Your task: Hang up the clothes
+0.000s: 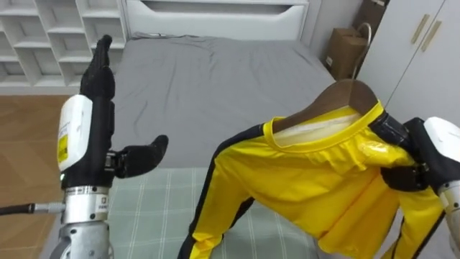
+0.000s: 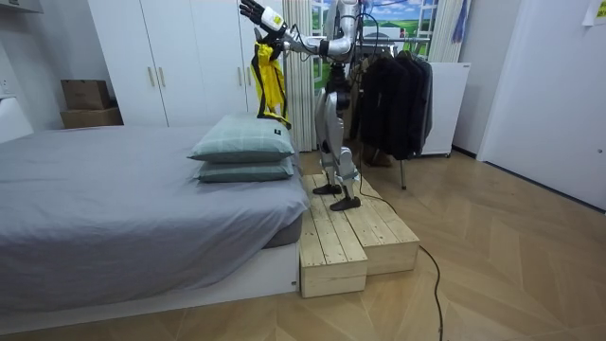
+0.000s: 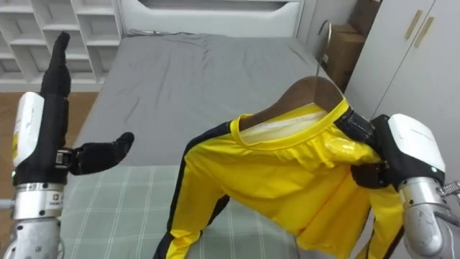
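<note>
- Standing upright on a low wooden platform [image 2: 355, 232] at the pillow end of the bed [image 1: 215, 79], both arms lifted high over it.
- Right hand [image 1: 411, 160] at about 3 o'clock in the eye views, fingers curled tight round the shoulder of a yellow garment [image 1: 323, 187] with black stripes.
- Garment draped over a wooden hanger [image 1: 345, 97], carried in the air above the bed; hook pointing up toward 12 o'clock, one long sleeve trailing down toward 7 o'clock.
- Left hand [image 1: 99, 101] at 9 o'clock of the garment, well apart from it, fingers straight and pointing to 12 o'clock, thumb stuck out toward 3 o'clock, nothing held.
- Green checked pillow [image 1: 151, 208] directly below the hands, at 6 o'clock.
- White cubby shelf [image 1: 50, 36] at 10 o'clock beyond the bed; brown cardboard boxes [image 1: 345, 50] and white wardrobe [image 1: 424, 50] at 1 to 2 o'clock.
- Rack of dark clothes [image 2: 393, 90] just behind the robot, toward the room view's right.
</note>
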`<state>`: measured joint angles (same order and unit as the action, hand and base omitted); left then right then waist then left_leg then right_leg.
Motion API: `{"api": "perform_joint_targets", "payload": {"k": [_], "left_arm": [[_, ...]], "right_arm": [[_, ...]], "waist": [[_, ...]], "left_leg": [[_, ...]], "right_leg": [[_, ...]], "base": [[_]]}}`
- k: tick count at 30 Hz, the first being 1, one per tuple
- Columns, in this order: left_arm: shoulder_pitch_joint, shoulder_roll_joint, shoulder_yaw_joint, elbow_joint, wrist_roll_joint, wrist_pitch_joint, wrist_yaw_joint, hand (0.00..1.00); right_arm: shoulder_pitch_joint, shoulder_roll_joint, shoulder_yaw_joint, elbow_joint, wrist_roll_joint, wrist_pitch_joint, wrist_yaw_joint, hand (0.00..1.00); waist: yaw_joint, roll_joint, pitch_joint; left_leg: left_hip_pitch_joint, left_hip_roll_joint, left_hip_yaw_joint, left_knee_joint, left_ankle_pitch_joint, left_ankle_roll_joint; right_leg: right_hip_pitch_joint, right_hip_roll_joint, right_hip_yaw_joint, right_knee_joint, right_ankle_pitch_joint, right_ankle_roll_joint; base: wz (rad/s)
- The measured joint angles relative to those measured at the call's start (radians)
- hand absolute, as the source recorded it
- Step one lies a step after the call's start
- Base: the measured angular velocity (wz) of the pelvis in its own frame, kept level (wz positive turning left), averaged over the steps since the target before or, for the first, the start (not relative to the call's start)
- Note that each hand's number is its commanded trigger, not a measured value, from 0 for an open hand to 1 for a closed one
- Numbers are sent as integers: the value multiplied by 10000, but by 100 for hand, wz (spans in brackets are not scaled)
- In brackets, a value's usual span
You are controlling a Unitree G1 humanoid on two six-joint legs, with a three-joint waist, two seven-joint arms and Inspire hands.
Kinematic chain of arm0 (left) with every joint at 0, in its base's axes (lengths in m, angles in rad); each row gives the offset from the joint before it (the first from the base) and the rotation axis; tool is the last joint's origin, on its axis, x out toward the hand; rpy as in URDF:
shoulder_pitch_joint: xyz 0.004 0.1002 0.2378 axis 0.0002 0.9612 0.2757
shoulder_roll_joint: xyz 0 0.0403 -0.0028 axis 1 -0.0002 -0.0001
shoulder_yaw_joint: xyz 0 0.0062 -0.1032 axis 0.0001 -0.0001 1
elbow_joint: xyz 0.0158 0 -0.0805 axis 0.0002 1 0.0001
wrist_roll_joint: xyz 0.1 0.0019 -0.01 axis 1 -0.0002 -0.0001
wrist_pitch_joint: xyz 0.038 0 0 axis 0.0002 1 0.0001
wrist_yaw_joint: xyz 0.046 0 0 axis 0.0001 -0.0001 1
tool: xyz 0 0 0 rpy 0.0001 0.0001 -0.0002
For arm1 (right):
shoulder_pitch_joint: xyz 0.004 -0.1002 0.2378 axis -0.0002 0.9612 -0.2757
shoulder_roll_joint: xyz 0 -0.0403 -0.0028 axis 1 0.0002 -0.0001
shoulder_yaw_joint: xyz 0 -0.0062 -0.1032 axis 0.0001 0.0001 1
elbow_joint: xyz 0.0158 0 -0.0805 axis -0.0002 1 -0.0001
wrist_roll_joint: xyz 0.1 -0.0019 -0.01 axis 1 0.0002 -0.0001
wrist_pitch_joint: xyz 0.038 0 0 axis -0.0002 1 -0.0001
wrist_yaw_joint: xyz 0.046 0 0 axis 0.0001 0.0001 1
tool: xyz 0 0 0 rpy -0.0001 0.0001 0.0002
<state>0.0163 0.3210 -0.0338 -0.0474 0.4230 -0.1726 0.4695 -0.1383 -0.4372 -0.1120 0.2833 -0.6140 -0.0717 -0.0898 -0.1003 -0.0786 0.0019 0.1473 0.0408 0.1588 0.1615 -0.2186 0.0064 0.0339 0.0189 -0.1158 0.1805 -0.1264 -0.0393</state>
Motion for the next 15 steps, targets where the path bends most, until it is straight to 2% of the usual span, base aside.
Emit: {"api": "perform_joint_targets", "payload": {"k": [2, 5, 8, 11, 15], "left_arm": [[247, -28, 204, 21, -173, 148, -20, 0], [348, -119, 460, 331, -1029, 243, -14, 0], [413, -357, 841, 551, -1957, 398, 4, 0], [478, -384, 968, 1577, -2664, 416, 71, 0], [887, -399, 1223, 2927, -4087, 424, 116, 0]], "right_arm": [[93, 0, -90, -20, 53, 7, -19, 100], [388, 3, -392, -167, 333, 37, -267, 100], [495, 3, -521, -337, 409, 79, -473, 100], [633, 3, -645, -583, 606, 102, -634, 100], [635, 4, -842, -674, 988, 102, -899, 100]], "waist": [[-5, -33, -3], [6, -30, -7], [-11, -20, -11], [63, 78, -53], [57, 89, -47]], "left_leg": [[-12, -1, 7, -3, 0, 0], [-51, -5, 3, -5, 0, 0], [-43, 2, 4, -23, 0, 0], [46, 19, 34, -114, 1, -1], [85, 20, 38, -112, 0, -1]], "right_leg": [[14, 6, -1, -56, 4, -4], [17, 2, -56, -106, 20, 0], [18, -4, -77, -109, 20, 1], [55, 21, 7, -85, 19, 1], [33, 20, 23, -82, 19, 1]], "base": [[0], [3], [0], [-9], [-1]]}}
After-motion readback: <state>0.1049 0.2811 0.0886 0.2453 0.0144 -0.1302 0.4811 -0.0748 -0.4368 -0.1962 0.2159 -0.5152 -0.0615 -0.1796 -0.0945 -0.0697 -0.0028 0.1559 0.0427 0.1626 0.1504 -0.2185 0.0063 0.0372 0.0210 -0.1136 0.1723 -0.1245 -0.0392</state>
